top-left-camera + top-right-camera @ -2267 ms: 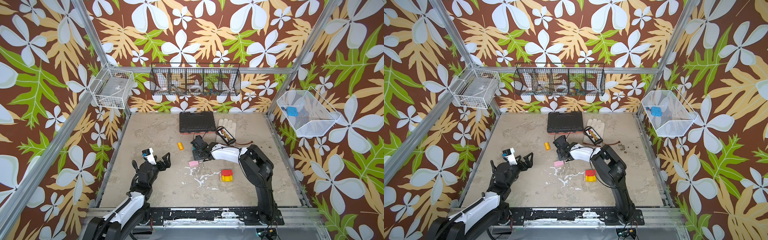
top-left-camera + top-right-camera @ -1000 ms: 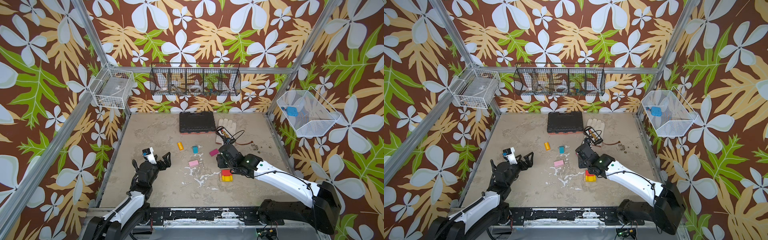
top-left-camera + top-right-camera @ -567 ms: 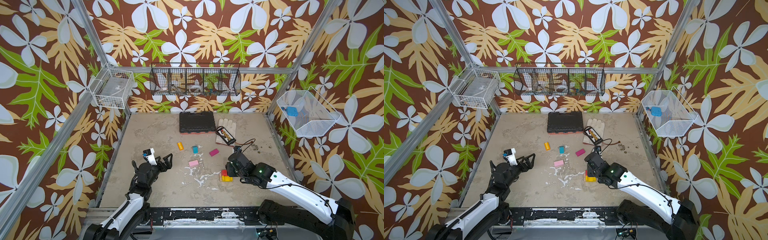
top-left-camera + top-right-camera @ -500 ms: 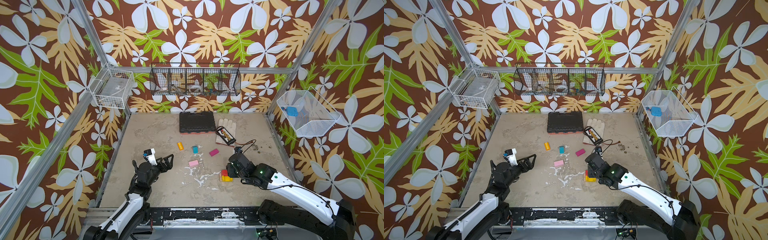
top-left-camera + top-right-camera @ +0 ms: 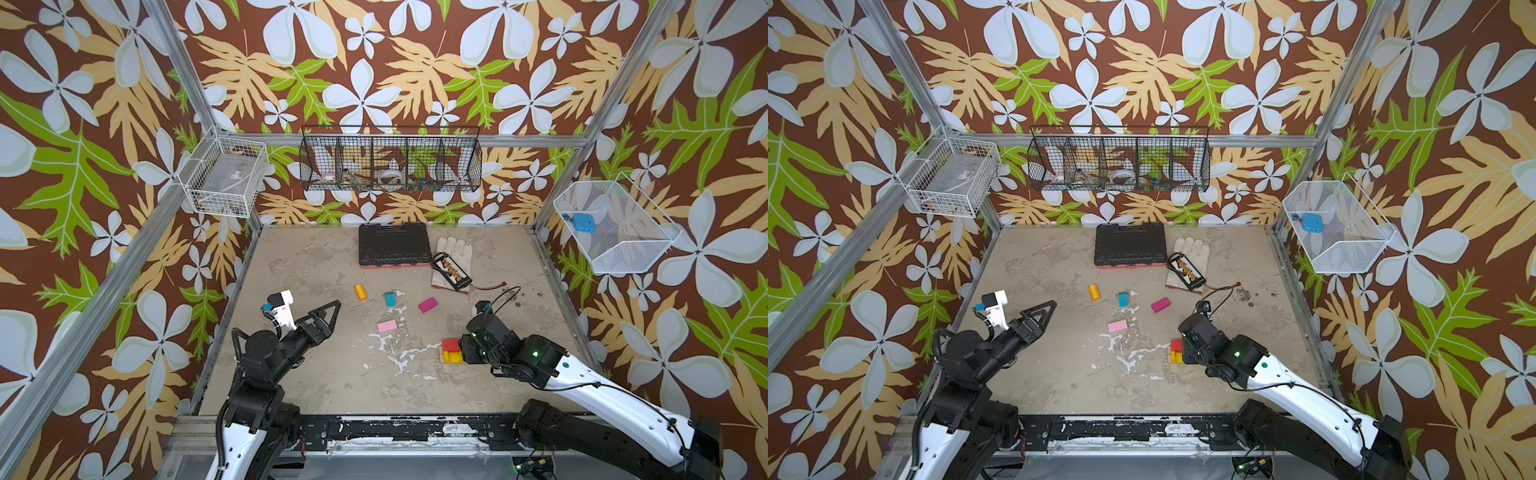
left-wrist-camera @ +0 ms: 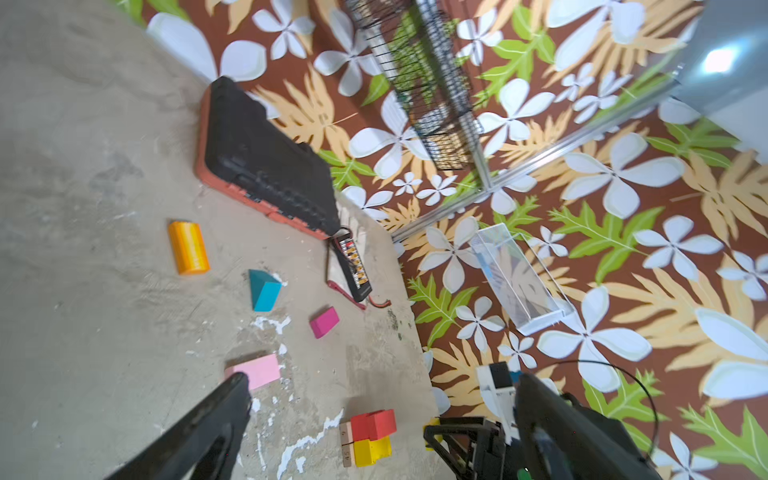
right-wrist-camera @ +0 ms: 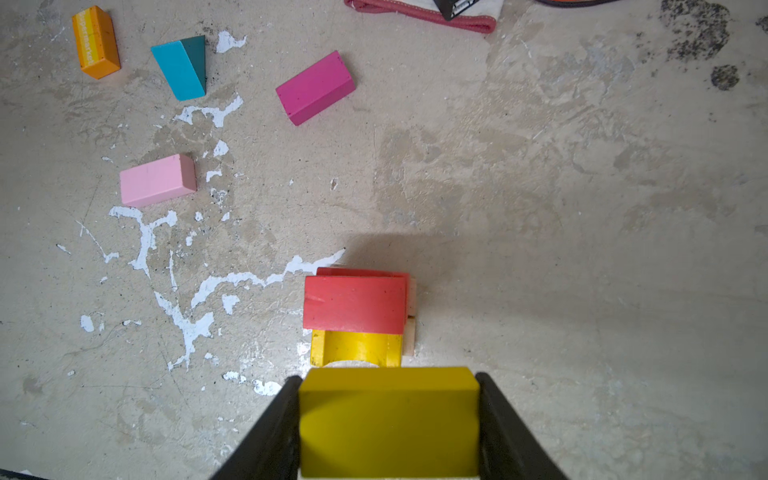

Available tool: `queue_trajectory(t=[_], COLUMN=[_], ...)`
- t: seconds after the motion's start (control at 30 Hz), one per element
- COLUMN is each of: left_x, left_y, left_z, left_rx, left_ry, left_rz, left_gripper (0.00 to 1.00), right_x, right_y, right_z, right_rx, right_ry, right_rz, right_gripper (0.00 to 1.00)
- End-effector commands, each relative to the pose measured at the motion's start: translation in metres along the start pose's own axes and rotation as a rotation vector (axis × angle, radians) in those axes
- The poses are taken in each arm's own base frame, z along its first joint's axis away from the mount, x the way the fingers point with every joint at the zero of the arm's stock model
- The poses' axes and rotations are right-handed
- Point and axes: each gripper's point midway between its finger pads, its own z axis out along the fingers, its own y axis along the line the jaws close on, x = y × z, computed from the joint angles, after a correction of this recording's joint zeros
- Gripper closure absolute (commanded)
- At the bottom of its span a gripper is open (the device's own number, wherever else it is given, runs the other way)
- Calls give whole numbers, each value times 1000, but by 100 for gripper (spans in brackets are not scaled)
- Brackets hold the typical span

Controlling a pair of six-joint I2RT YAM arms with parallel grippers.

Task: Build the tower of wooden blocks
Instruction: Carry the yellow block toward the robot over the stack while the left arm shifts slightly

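Observation:
The wood block tower [image 5: 451, 351] is a low stack: a red block [image 7: 355, 305] and a yellow arch block [image 7: 355, 347] on tan planks, right of centre in both top views [image 5: 1176, 351]. My right gripper [image 7: 388, 382] is shut on a yellow block [image 7: 388, 419] and hovers just to the right of the stack [image 5: 467, 349]. My left gripper [image 6: 382, 378] stands open and empty above the floor at the left [image 5: 328, 311]. Orange [image 5: 360, 291], teal [image 5: 390, 299], magenta [image 5: 427, 304] and pink [image 5: 387, 326] blocks lie loose behind the stack.
A black tool case [image 5: 393, 245] lies at the back wall, with a glove [image 5: 455, 251] and a battery pack [image 5: 452, 268] with wires to its right. Wire baskets [image 5: 390, 160] hang on the walls. White paint flecks [image 5: 395, 357] mark the floor.
My right arm has swung from the loose blocks at the middle back to the right side of the stack. The left gripper has risen clearly.

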Motion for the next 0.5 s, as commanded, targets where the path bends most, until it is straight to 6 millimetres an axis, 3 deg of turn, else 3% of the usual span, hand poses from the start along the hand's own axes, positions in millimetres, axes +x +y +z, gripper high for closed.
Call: queue_trajectory(t=[0.0, 0.1, 0.13, 0.2, 0.27, 0.47], left_x=[-8, -25, -16, 20, 44, 41], left_y=[-14, 28, 35, 38, 57, 51], left_z=[-14, -22, -17, 4, 12, 9], left_rx=[-58, -362, -373, -238, -220, -182], left_ry=[23, -5, 43, 183, 224, 195], left_rz=[250, 259, 244, 248, 121, 150], left_gripper=[0, 0, 0, 0, 0, 0], right_x=[9, 15, 17, 21, 25, 33], right_y=[-5, -6, -7, -6, -6, -2], right_z=[0, 2, 2, 5, 7, 15], right_rx=[13, 11, 9, 4, -1, -27], right_ry=[34, 50, 53, 65, 77, 102], right_rz=[13, 27, 33, 42, 53, 71], right_gripper=[54, 54, 54, 54, 55, 56])
